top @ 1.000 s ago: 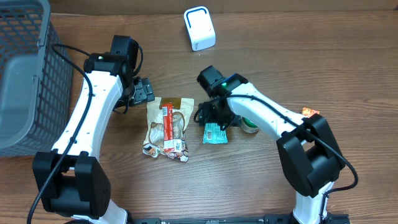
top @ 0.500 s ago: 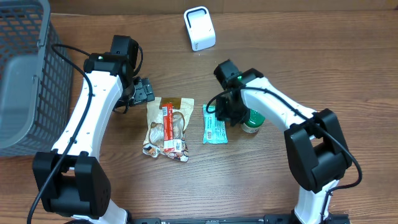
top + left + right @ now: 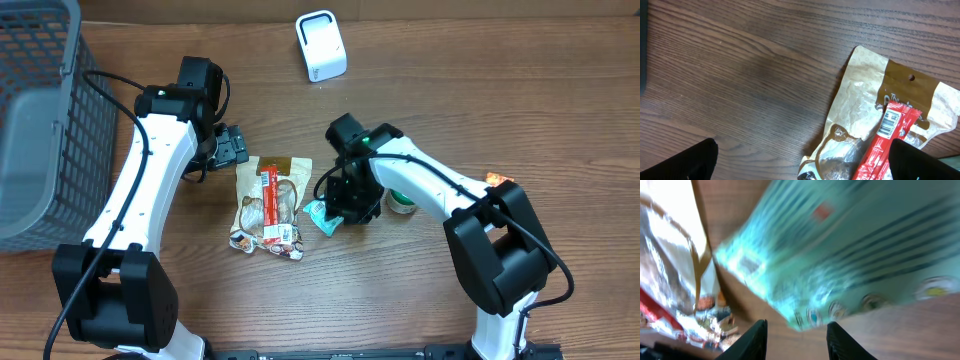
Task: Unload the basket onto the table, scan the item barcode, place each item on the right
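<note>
Glossy teal packet (image 3: 850,250), crinkled (blurred), woodgrain table (image 3: 500,100)

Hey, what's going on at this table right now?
The right gripper is down on the teal snack packet but isn't gripping it, with one corner sticking out toward the brown snack bag. The left gripper hangs open beside that bag, holding nothing. The white scanner sits at the far side of the table, so no barcode is at it yet.
</note>
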